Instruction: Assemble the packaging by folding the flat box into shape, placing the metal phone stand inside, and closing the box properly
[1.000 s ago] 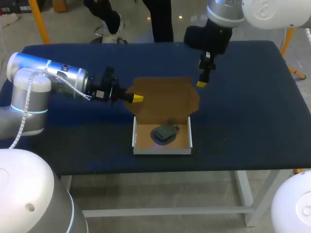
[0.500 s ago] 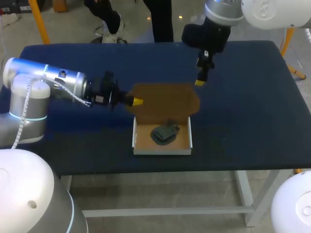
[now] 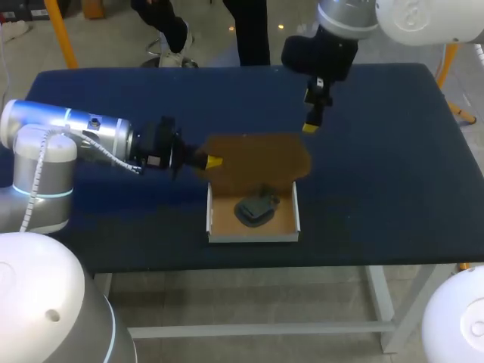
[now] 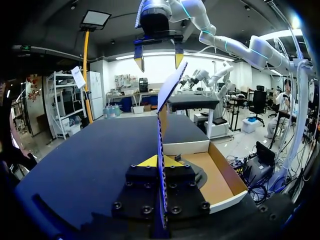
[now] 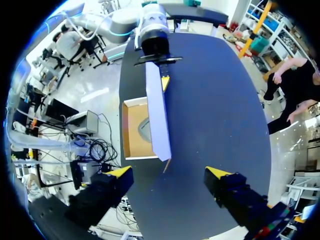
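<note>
Left tool (image 3: 214, 161) pinches lid (image 3: 261, 159) at 9 o'clock edge; fold slowly toward 6 o'clock over stand (image 3: 255, 208). Right tool (image 3: 310, 127) wide, ready to press.

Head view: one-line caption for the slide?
Left gripper holds the box lid raised over the stand; right gripper hovers open behind.

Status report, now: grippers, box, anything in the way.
Left gripper shut on lid edge, lid raised. Right gripper open, empty, near lid's far corner. Phone stand inside open box. Nothing seen blocking the lid.
</note>
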Motion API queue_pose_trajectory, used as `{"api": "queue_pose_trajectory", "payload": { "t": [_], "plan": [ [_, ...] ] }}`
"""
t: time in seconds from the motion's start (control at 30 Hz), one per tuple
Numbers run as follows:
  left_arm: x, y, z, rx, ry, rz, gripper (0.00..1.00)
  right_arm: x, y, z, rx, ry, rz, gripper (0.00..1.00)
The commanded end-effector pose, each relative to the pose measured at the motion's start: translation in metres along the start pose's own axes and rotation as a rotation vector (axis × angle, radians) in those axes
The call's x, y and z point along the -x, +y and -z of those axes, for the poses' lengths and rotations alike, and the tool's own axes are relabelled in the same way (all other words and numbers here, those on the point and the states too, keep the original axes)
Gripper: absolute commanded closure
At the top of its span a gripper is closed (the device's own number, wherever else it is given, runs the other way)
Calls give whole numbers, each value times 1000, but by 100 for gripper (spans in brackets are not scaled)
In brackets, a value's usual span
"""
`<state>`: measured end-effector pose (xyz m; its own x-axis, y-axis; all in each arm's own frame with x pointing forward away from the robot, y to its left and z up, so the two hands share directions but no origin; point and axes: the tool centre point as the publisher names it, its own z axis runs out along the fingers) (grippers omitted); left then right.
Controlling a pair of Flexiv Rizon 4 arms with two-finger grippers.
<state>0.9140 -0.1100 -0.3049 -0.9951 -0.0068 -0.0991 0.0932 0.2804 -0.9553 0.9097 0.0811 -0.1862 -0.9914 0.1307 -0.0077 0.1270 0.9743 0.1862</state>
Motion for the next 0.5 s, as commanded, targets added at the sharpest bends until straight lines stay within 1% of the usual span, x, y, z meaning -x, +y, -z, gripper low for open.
{"api": "queue_pose_trajectory", "payload": {
  "t": [0.03, 0.23, 0.5],
  "plan": [
    [-2, 0, 1, 1, 3, -7, 100, -1, 0, 1, -1, -1, 2, 0],
    [-2, 0, 1, 2, 6, -8, 100, 1, 2, 2, 4, -4, 1, 0],
    [-2, 0, 1, 2, 6, -8, 100, 7, 16, 0, 16, -11, 25, 0]
  ]
}}
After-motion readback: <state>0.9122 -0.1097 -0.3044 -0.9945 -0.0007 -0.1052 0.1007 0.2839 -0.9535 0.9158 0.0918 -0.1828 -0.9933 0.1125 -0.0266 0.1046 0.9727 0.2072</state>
